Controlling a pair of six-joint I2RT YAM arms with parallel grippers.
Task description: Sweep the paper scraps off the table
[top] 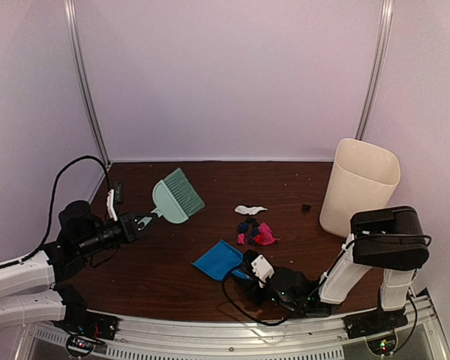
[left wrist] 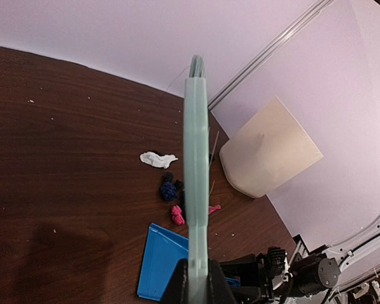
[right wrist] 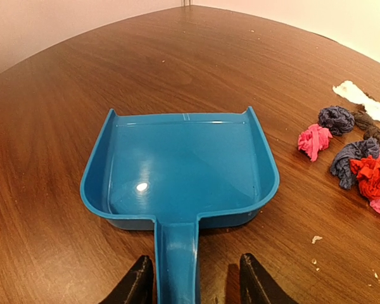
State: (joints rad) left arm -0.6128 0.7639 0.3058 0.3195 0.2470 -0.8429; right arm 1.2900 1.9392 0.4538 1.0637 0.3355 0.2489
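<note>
Paper scraps [top: 255, 231] lie in a loose cluster of pink, red and dark blue bits near the middle of the surface [top: 165, 262]. A white scrap [top: 250, 209] sits just behind them, and a small black bit [top: 306, 207] lies apart to the right, near the cream bin [top: 358, 187]. A blue dustpan [right wrist: 183, 171] rests flat on the wood just left of the cluster, its mouth facing away from the arms and its tray holding nothing. The right tool [right wrist: 195, 258] is low at the dustpan's handle, one finger on either side; the fingers are parted, and a gap shows between the handle and the right-hand finger. The left tool [top: 141, 222] is clamped on the handle of a mint-green brush [top: 177, 196], which is held up off the surface well left of the scraps, bristles pointing toward the back wall.
</note>
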